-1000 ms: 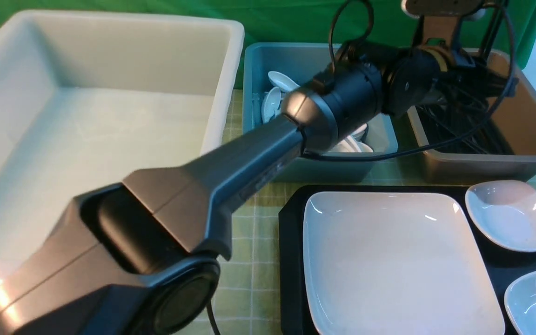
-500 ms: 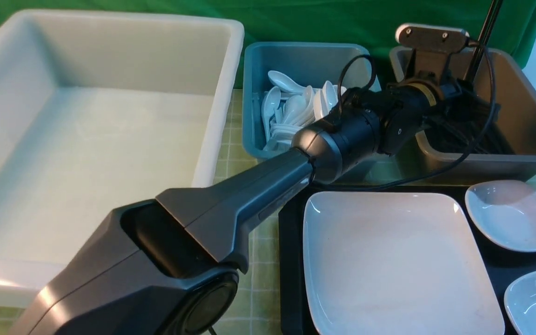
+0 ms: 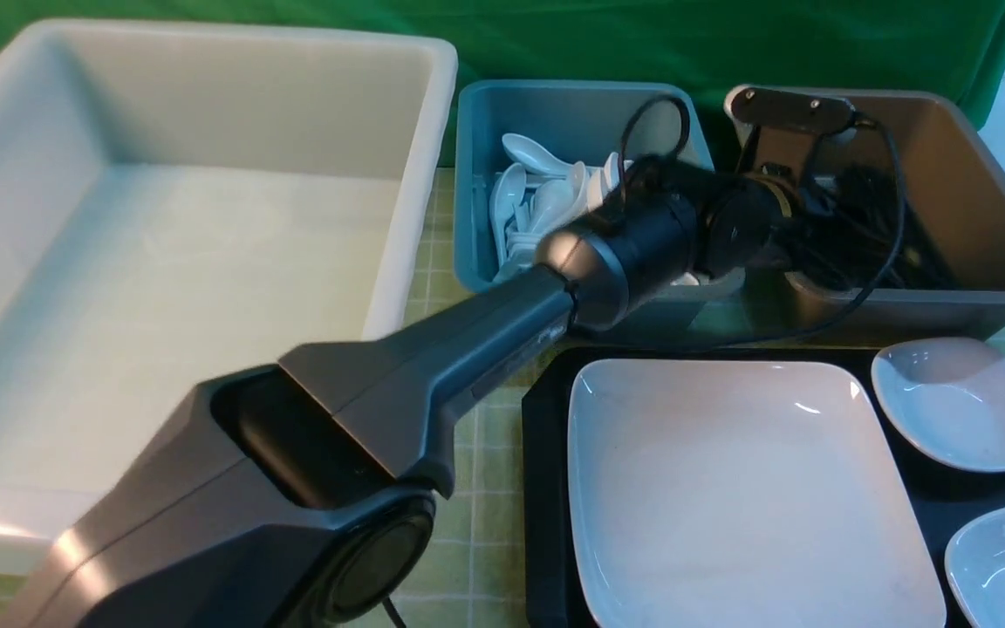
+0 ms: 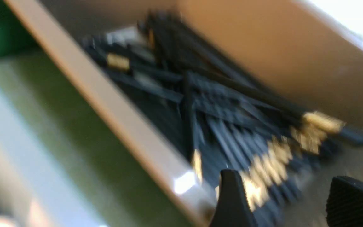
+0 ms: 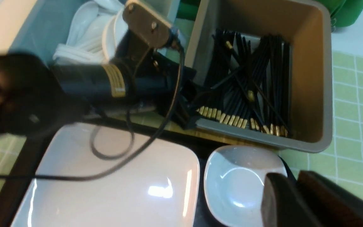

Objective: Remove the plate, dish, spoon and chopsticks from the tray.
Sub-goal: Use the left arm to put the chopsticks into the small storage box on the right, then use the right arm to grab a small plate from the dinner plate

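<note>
1. While the left arm (image 3: pixel 433 384) is stretching from 7 o'clock toward 2 o'clock across the front view, the left gripper (image 4: pixel 291 205) is hanging over the near left corner of the brown tub (image 3: pixel 947 314).
2. That pincer's two black fingers are standing spread apart with nothing between them. The left wrist view is blurred, yet the gap is showing plainly.
3. Black chopsticks (image 5: pixel 250 85) with gold-coloured ends are lying heaped and crisscrossed inside the brown tub, beneath the spread fingers. Whether the fingertips are touching them I cannot tell.
4. Just beside the tub, at its 9 o'clock, a blue-grey bin (image 3: pixel 472 192) is holding white soup spoons (image 3: pixel 529 205) piled together.
5. At the bin's 9 o'clock, a large white tub (image 3: pixel 206 87) is filling the front view from about 8 to 11 o'clock.
6. Lying at 4 o'clock in the front view, the black tray (image 3: pixel 546 488) is sitting on a green checked tablecloth (image 3: pixel 476 453), at the 6 o'clock side of the brown tub.
7. The plate (image 3: pixel 747 488) is resting flat on the tray and covering most of its left part.
8. One small dish (image 3: pixel 960 401) is sitting on the tray at the plate's 2 o'clock, and a second small dish (image 3: pixel 1004 563) is sitting at its 4 o'clock, cut off by the picture's edge.
9. The right gripper (image 5: pixel 296 195) is hanging high above the table, its fingers lying pressed together and pinching nothing.
</note>
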Controlling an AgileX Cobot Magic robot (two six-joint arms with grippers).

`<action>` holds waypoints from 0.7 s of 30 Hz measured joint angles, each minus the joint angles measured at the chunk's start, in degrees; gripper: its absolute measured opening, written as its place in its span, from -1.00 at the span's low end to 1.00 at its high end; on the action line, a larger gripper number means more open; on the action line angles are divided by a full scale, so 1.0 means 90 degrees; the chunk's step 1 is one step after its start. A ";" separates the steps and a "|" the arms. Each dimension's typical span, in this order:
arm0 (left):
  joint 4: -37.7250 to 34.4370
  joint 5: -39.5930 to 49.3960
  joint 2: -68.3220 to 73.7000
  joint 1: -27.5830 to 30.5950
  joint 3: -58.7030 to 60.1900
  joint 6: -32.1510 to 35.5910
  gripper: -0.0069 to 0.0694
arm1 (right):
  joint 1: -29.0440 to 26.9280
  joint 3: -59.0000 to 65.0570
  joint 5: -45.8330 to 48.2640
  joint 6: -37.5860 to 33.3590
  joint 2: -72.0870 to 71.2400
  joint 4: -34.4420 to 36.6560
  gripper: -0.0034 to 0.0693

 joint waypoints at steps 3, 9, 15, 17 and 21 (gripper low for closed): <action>-0.0362 0.1711 -0.0529 -0.0054 0.0000 0.0211 -0.34 | 0.0000 0.0000 0.0243 -0.0018 0.0000 0.0000 -0.71; -0.0040 0.3943 -0.1178 -0.0466 -0.0033 0.0810 -0.83 | 0.0000 0.0205 0.1183 -0.0075 -0.0014 0.0000 -0.71; 0.0270 0.4399 -0.1903 -0.0548 0.0721 0.0869 -0.86 | 0.0000 0.1693 0.1288 -0.0175 -0.0031 -0.0249 -0.67; 0.0294 0.4404 -0.2134 -0.0540 0.0985 0.0869 -0.86 | 0.0000 0.2126 0.1279 -0.0175 -0.0016 -0.0356 -0.63; 0.0254 0.4356 -0.3193 -0.0540 0.2597 0.0941 -0.86 | 0.0000 0.3245 0.0852 -0.0175 -0.0003 -0.0441 -0.22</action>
